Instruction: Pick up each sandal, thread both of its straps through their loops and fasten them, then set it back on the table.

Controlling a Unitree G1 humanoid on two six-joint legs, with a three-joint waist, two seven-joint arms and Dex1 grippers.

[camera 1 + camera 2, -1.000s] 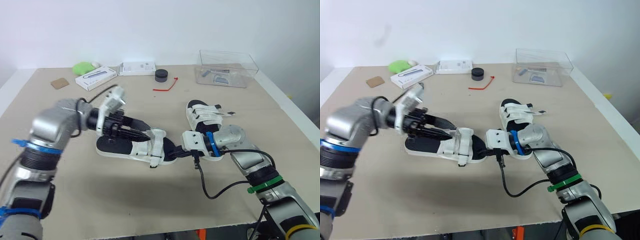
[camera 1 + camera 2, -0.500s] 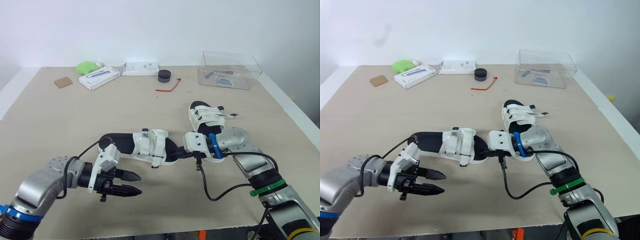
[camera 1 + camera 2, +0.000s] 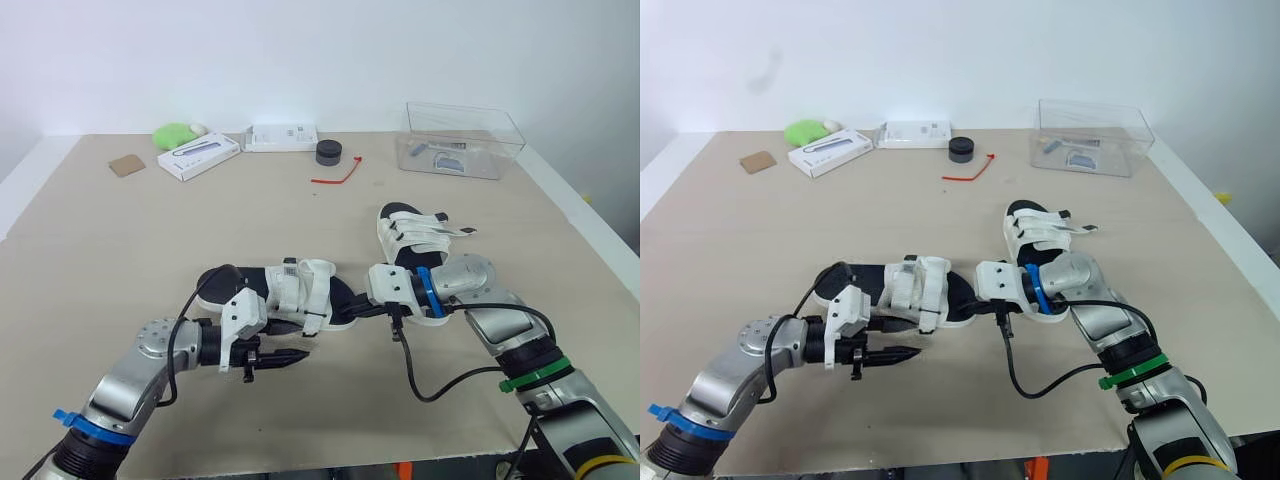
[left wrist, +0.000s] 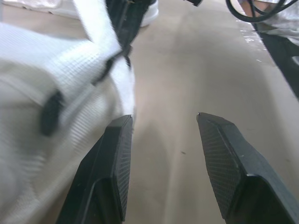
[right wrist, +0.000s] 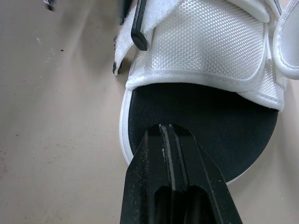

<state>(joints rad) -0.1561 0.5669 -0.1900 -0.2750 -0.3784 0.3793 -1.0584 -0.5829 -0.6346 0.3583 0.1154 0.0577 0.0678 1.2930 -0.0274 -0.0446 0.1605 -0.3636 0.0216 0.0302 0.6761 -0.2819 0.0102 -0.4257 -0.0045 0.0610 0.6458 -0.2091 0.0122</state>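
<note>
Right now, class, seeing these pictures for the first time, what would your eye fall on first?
Two white sandals with black insoles lie in the middle of the table: the near sandal crosswise, the far sandal just beyond the right wrist. The left gripper is open close beside the near sandal's straps; the right gripper, shut, points at its toe end.

near sandal (image 3: 300,290): centre | far sandal (image 3: 410,230): right, behind it | box (image 3: 460,140): far-right corner

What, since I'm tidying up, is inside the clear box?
The clear box holds a few small bluish-grey items on its floor; what they are cannot be told.
</note>
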